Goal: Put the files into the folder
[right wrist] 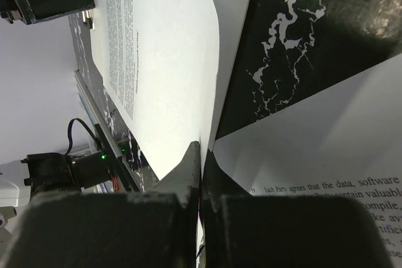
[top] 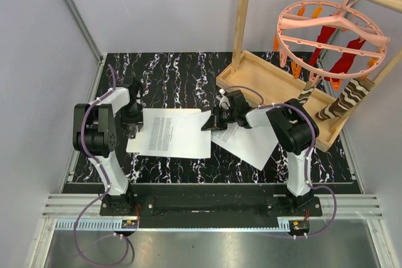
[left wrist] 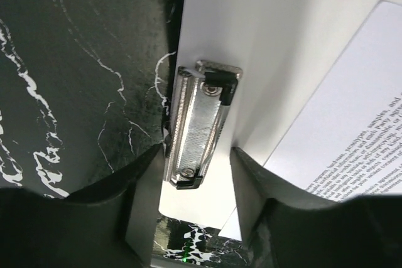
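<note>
Right gripper (right wrist: 200, 155) jaws are pinched shut on the curled edge of one sheet (top: 173, 131), which lies on the folder (left wrist: 264, 29). A second sheet (top: 251, 145) rests on the table (top: 176, 73) just beside it. Left gripper (left wrist: 198, 155) jaws stand open astride the clip (left wrist: 201, 123). Unless that clip is raised first, the floppy sheet may buckle against it or slide out of the pinch.

Paper, board, tray and rack, counted
Two thin white paper sheets printed with black text (top: 171, 131) (top: 254, 147); one rigid white board with a metal clip (left wrist: 213, 23); one shallow wooden tray (top: 264, 80); one pink round plastic hanger rack (top: 333, 29); two brown-and-white striped socks (top: 306, 95) (top: 344, 101); two black-and-white robot arms (top: 100, 130) (top: 292, 133).
</note>
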Motion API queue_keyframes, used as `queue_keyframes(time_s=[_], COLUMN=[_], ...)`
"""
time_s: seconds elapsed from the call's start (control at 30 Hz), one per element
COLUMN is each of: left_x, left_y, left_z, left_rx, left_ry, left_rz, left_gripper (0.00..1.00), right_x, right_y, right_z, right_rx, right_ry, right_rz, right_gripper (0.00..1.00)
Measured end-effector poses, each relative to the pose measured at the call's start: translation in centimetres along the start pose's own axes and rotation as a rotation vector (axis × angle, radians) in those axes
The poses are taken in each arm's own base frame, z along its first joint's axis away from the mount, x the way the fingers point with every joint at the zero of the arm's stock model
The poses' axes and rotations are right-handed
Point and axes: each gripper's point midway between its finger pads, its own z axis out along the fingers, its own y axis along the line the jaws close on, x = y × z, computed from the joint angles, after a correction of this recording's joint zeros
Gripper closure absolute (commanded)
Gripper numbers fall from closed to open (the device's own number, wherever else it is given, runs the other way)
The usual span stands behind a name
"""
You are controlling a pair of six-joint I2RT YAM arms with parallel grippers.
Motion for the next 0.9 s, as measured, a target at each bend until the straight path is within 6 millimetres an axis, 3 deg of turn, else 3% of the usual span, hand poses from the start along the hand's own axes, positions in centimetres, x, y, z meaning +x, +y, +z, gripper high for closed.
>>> queue_keyframes(time_s=[0.27,0.9], left_x=[0.1,1.2], left_y=[0.1,-0.1], left_z=[0.1,-0.3], left_rx=[-0.005,0.104], left_ry=[0.004,-0.063], left_rz=[0.032,-0.009], left_gripper=[1.00,1.00], right_x=[-0.4,-2.5], right_y=[0.0,0.0], right_z=[0.7,3.1], right_rx=[-0.005,-0.010], right_ry=[0.011,0.000], right_rz=[-0.009,-0.049], right_gripper=[1.00,1.00])
